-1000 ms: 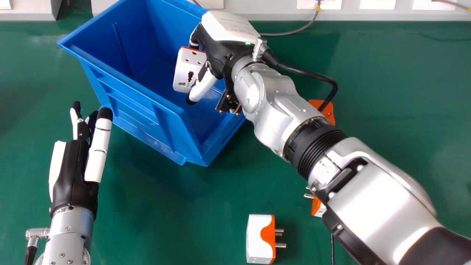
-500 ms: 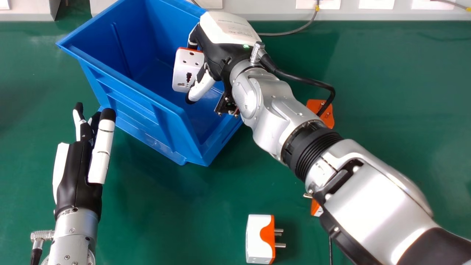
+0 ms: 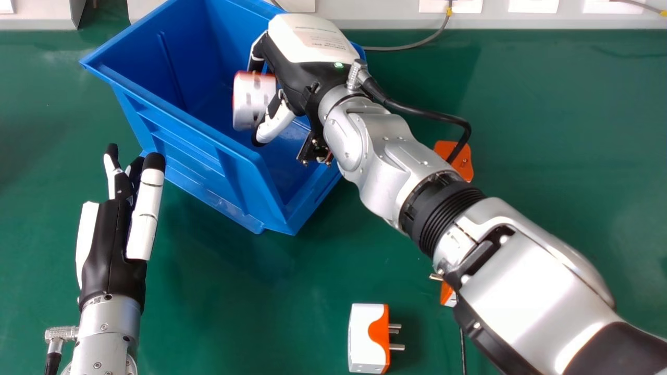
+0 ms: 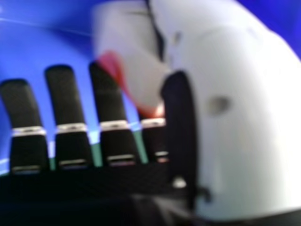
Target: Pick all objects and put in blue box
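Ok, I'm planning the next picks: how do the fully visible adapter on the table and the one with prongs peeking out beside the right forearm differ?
The fully visible adapter points its prongs toward the head view's right; the half-hidden adapter points its toward the left. The right forearm partly covers the half-hidden adapter, but not the fully visible adapter. Both show white and orange.

Noted green surface (image 3: 552, 114), smooth, with pale glare toward far left and soft dark shading at left edge. Logged light grey panelling (image 3: 385, 23) along far edge, broken by dark gap (image 3: 107, 13) toward left, bearing white plates (image 3: 533, 6). Traced thin grey cable (image 3: 411, 47) down past yellow band (image 3: 449, 11) onto surface. Recorded second cable (image 3: 638, 5) at far right.
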### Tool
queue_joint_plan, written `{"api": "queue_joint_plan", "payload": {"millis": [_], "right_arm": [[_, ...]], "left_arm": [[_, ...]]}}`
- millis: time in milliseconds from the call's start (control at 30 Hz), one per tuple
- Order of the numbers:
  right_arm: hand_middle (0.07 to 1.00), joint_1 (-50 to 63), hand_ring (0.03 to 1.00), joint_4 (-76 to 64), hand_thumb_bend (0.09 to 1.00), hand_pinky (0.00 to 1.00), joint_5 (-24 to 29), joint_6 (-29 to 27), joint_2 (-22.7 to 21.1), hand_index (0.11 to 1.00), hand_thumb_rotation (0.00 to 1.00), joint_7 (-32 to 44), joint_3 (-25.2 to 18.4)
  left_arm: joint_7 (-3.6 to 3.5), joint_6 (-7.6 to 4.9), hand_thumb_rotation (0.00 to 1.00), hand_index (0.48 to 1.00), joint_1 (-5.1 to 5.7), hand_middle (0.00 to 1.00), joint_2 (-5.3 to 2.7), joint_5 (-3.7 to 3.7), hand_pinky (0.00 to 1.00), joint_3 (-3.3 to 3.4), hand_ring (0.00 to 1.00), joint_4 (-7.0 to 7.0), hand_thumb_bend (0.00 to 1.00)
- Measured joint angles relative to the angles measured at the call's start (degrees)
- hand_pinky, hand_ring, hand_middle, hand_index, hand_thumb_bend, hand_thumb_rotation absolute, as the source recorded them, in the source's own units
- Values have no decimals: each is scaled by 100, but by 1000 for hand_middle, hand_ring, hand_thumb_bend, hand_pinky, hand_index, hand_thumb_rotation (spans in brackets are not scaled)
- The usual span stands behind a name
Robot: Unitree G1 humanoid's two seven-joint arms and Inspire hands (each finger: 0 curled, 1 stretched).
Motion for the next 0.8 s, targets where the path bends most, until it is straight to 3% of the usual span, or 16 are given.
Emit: {"api": "queue_joint_plan", "payload": {"millis": [100, 333, 800], "right_arm": [[965, 11, 955, -4, 553, 760, -5, -16, -18, 960, 366, -1, 20], [995, 44, 993, -14, 576, 792, -6, -33, -53, 994, 402, -9, 54], [1000, 274, 1000, -439, 584, 818, 25, -101, -205, 1000, 395, -9, 9]], "left_arm": [[0, 14, 983, 978, 0, 978, -7, -18, 993, 0, 991, -38, 614], [-3, 75, 973, 978, 0, 978, -61, -56, 993, -18, 992, -74, 618], [4, 105, 970, 979, -20, 981, -60, -8, 995, -34, 996, -73, 616]]}}
